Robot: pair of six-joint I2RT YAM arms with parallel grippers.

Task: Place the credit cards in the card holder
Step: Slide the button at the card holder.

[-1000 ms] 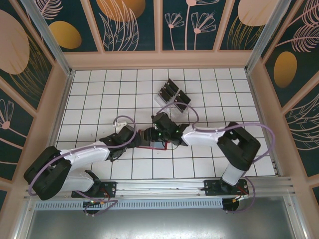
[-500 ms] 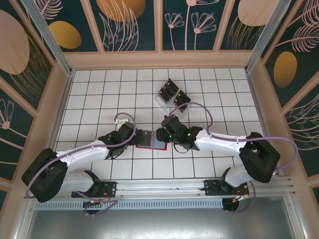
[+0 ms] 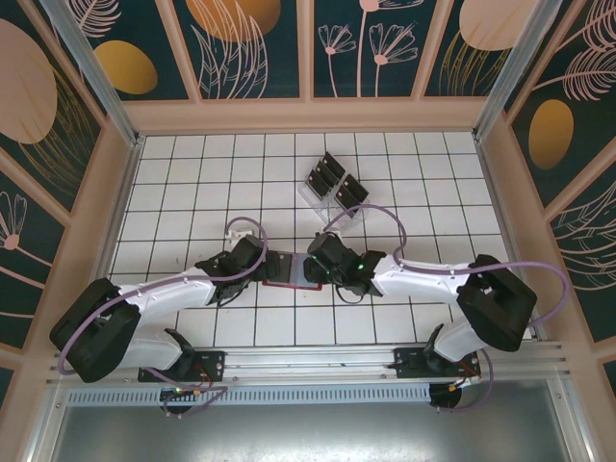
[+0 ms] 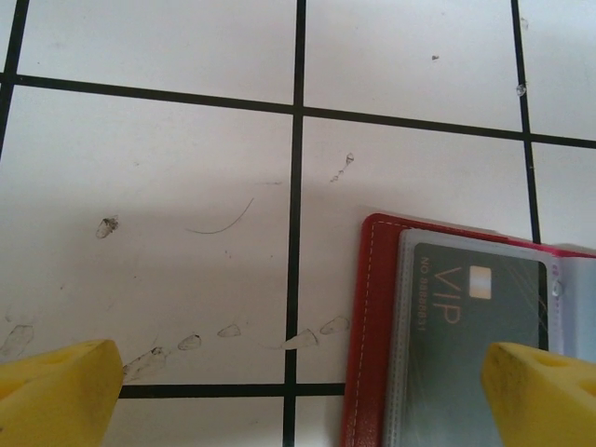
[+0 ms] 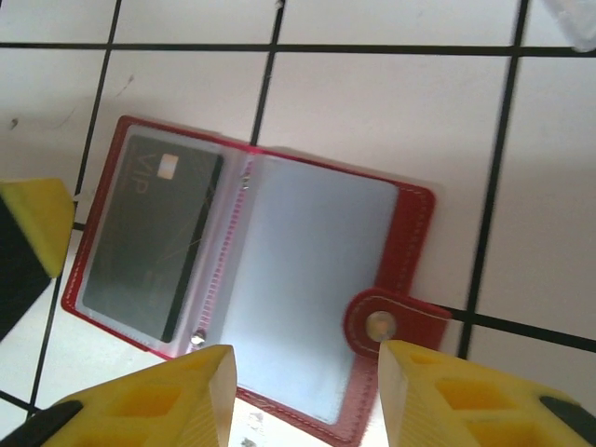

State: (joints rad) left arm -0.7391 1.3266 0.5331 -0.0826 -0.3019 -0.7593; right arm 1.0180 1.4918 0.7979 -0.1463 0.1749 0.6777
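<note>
The red card holder (image 3: 287, 273) lies open on the white tiles between my two grippers. One dark credit card (image 5: 149, 237) marked VIP sits in its left clear pocket; the right pocket (image 5: 312, 279) holds nothing and the closure tab (image 5: 391, 321) sticks out to the right. More black credit cards (image 3: 334, 183) stand in a clear rack further back. My right gripper (image 5: 303, 372) hovers open over the holder's near edge, gripping nothing. My left gripper (image 4: 303, 377) is open wide at the holder's left end, where the card holder (image 4: 372, 335) and its credit card (image 4: 466, 345) show.
The clear tiered rack (image 3: 318, 195) stands two tiles behind the holder. In the right wrist view a yellow finger of the left gripper (image 5: 33, 223) sits just left of the holder. Wooden walls edge the tiled floor (image 3: 192, 173) on the left, back and right.
The right arm has swung its elbow out to the right and its gripper has drawn back slightly, uncovering the open holder. The left gripper has edged closer to the holder's left end.
</note>
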